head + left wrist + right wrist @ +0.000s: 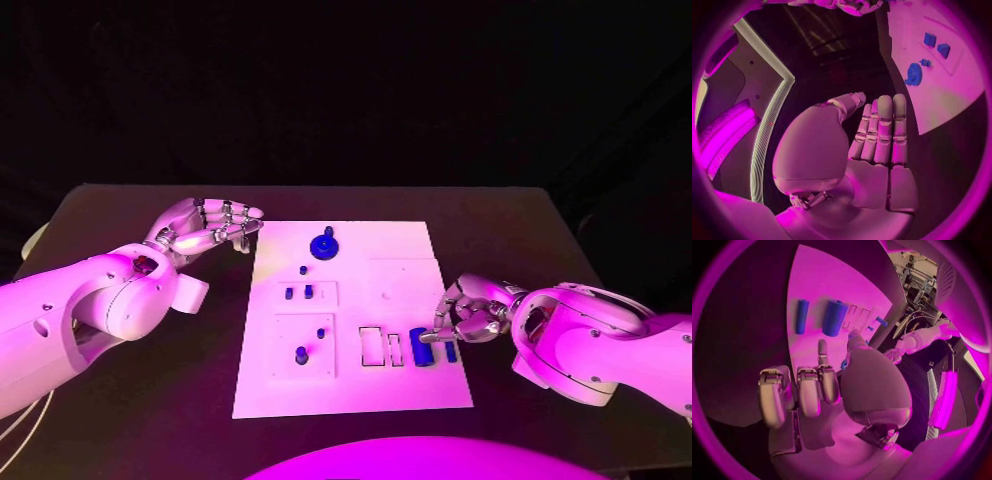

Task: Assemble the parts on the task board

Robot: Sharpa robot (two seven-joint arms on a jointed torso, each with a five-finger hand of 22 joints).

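Observation:
The white task board (353,395) lies mid-table. On it sit a blue gear (325,245), small blue pieces (297,293) in a recessed panel, and another piece (302,353) lower down. A thick blue cylinder (421,347) and a thin one (450,350) lie near the board's right edge. My right hand (469,315) hovers just beside them with some fingers bent and one pointing at them, holding nothing. The right wrist view shows that hand (823,390) short of the thick cylinder (834,317) and the thin one (802,316). My left hand (214,225) is off the board's far left corner, empty, fingers loosely extended (879,135).
Empty rectangular slots (381,346) sit left of the cylinders. The left wrist view shows the gear (914,75) and two square blue pieces (937,44) on the board (954,105). Bare black table (130,420) surrounds the board.

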